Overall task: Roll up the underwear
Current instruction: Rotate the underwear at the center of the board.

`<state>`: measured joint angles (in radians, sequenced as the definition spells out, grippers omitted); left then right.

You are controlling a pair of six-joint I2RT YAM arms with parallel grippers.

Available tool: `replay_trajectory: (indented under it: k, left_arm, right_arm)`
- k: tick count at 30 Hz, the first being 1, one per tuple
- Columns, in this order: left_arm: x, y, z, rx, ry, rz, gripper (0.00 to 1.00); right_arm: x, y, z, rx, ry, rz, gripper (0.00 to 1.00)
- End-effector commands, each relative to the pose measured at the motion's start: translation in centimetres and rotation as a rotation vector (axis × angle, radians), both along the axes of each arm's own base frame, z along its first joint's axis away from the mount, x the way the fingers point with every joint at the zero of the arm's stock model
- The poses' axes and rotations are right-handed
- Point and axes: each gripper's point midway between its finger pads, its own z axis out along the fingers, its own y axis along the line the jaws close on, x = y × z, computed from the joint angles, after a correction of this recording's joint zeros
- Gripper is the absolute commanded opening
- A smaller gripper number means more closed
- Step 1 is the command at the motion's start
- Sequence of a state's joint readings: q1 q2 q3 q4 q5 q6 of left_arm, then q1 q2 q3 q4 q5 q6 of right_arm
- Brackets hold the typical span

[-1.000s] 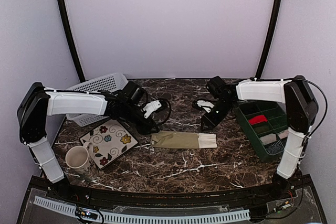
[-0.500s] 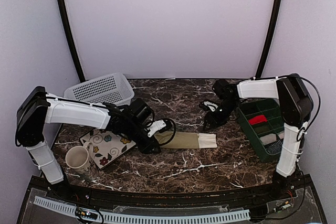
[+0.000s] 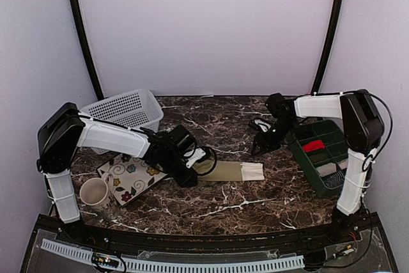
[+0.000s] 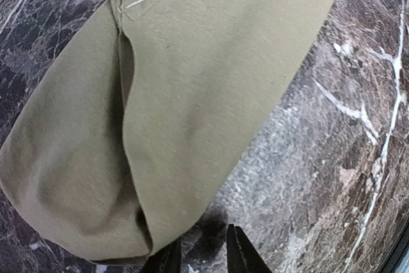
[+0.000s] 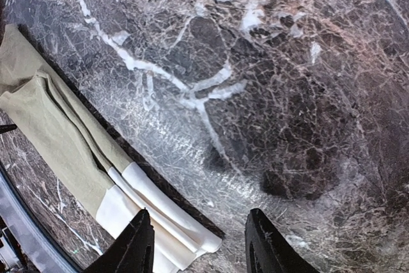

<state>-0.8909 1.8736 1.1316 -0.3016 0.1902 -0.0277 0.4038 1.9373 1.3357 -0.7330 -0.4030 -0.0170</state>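
The olive-khaki underwear [image 3: 225, 171] lies folded into a long flat strip in the middle of the marble table, with its white waistband [image 3: 254, 171] at the right end. My left gripper [image 3: 193, 169] is low at the strip's left end. In the left wrist view the cloth [image 4: 192, 81] fills about half the frame, and the narrowly open, empty left gripper [image 4: 203, 261] is at its edge. My right gripper [image 3: 261, 146] is partly open and empty behind the waistband end. The right wrist view shows the gripper [image 5: 199, 247] next to the waistband [image 5: 147, 212]. The dusty pink underwear is out of view.
A green divided bin [image 3: 305, 158] at the right holds a red roll [image 3: 313, 146] and a grey-white roll [image 3: 327, 169]. A white mesh basket [image 3: 124, 110] stands at the back left. A floral plate [image 3: 131, 174] and a cream mug [image 3: 94, 191] sit at the front left.
My left gripper has moved toward the front and down to the left end of the olive strip. My right gripper has drawn back a little to the right. The cloth has not moved.
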Motion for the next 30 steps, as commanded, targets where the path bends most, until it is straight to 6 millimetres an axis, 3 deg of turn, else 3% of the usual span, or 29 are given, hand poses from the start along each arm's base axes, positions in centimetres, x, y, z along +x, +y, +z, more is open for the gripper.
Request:
replay_trajectory:
  k: [1, 8, 16, 19, 27, 30]
  left_arm:
    - [2.3, 1.6, -1.0, 0.074, -0.018, 0.091, 0.26]
    - [6.4, 3.5, -1.9, 0.144, -0.049, 0.158, 0.24]
    - [11.7, 3.0, -2.5, 0.125, -0.076, 0.189, 0.24]
    - [13.8, 2.8, -1.7, 0.1, -0.084, 0.204, 0.25]
    - [12.7, 3.1, 1.4, 0.051, -0.098, 0.185, 0.41]
    - [12.2, 3.3, 2.8, 0.029, -0.115, 0.185, 0.42]
  right_arm:
    - [0.5, -0.4, 1.8, 0.023, -0.031, -0.03, 0.48]
    - [0.0, -0.6, 2.1, 0.071, 0.004, -0.071, 0.48]
    - [-1.5, 1.0, 2.2, 0.206, 0.105, -0.151, 0.46]
    - [-2.4, 1.8, 1.9, 0.252, 0.141, -0.168, 0.46]
    - [-5.4, 2.5, -0.7, 0.196, 0.211, -0.143, 0.49]
    - [-6.2, 2.9, -1.5, 0.177, 0.223, -0.133, 0.49]
